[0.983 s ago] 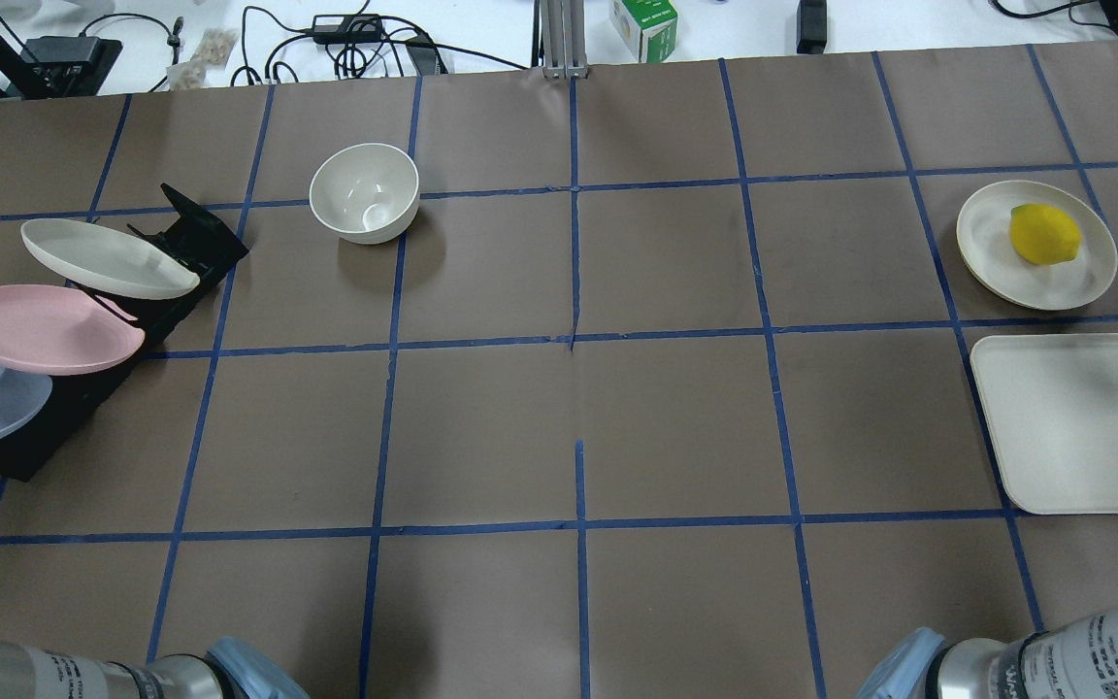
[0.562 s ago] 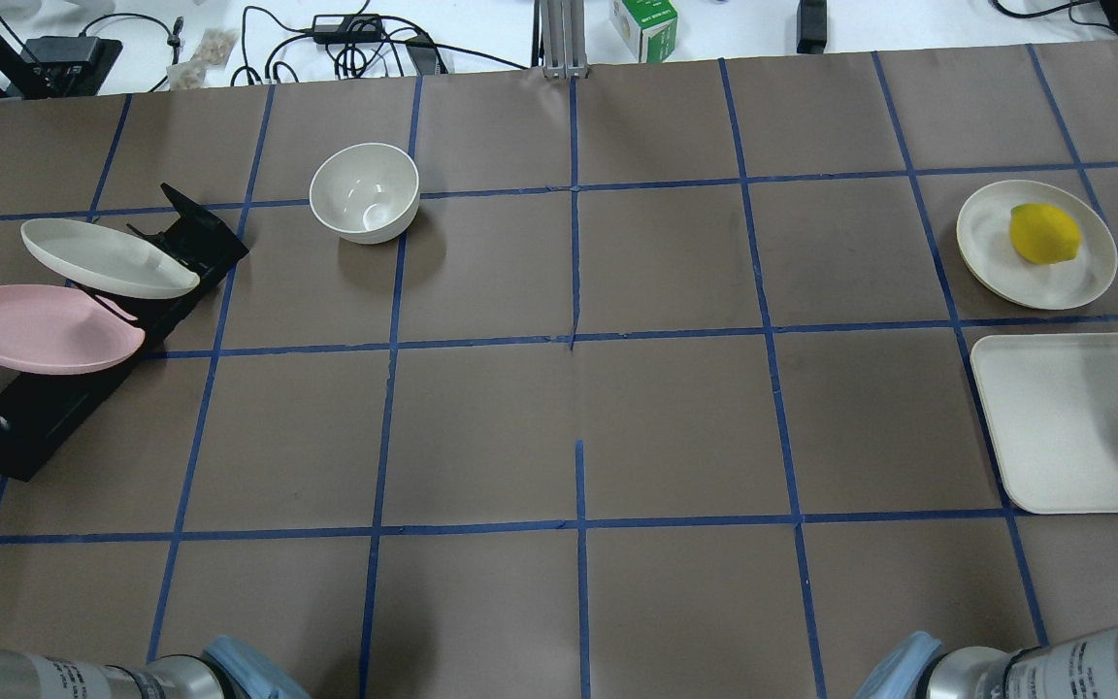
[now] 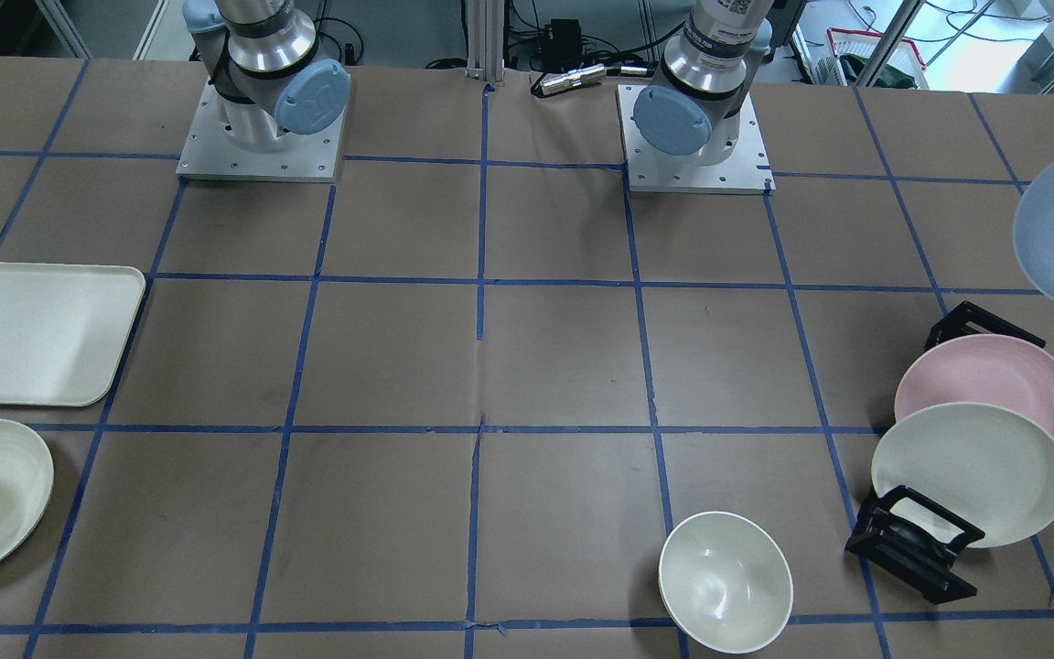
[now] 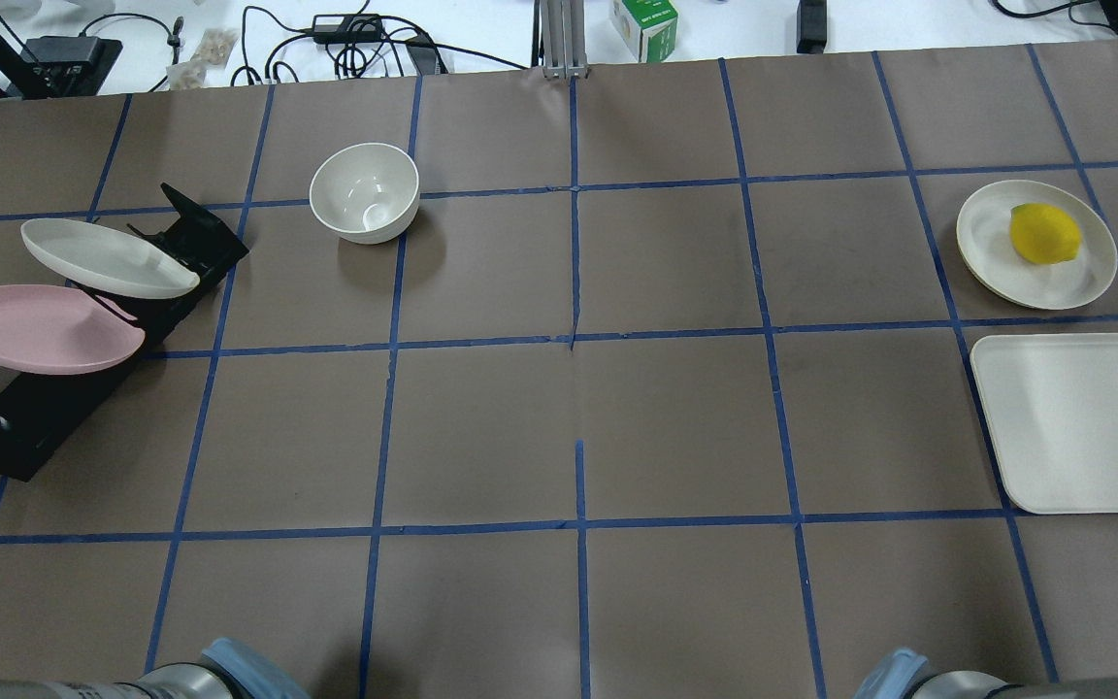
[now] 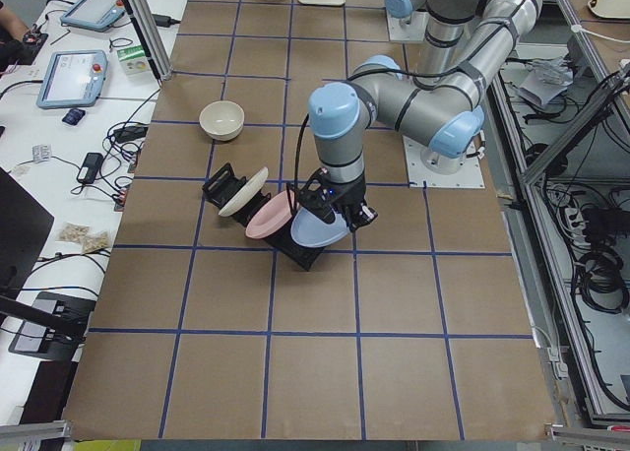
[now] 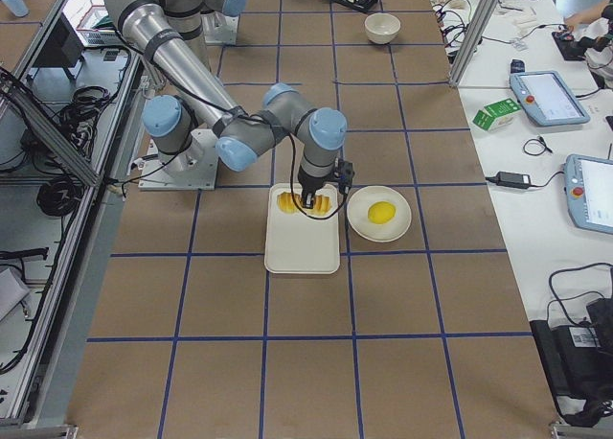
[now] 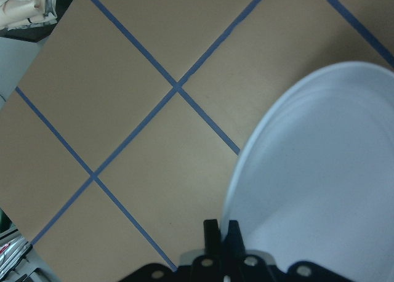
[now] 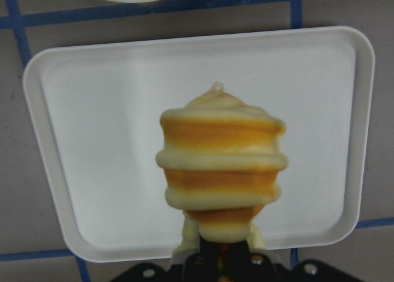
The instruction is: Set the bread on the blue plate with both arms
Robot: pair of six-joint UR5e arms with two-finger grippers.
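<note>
1. Left end effector [image 7: 220,229]: clamped on the rim of the blue plate [image 7: 320,183], fingers nearly together with the thin rim pinched between them.
2. Blue plate held tilted and raised off the counter [image 7: 123,140], spreading out to one side of the fingers, with only gridded brown paper below.
3. Just beside that end effector: a black rack [image 5: 219,183], with a pink plate [image 5: 266,217] in the nearest slot and a cream plate [image 5: 242,192] one slot farther out, both leaning.
4. Well beyond the rack: a white bowl [image 5: 221,119], upright, far from the grip.
5. Right end effector [image 8: 223,257]: shut firmly on the bread [image 8: 221,171], with the ridged yellow-orange loaf sticking out past the fingers.
6. Directly beneath that end effector: a white tray [image 8: 92,140] lying flat, with the bread held over it; seen from the right end of the counter, the loaf pokes out on both sides of the grip.
7. Just past the tray's edge, near the same end effector: a small plate [image 6: 362,226] carrying a lemon [image 6: 381,212].
</note>
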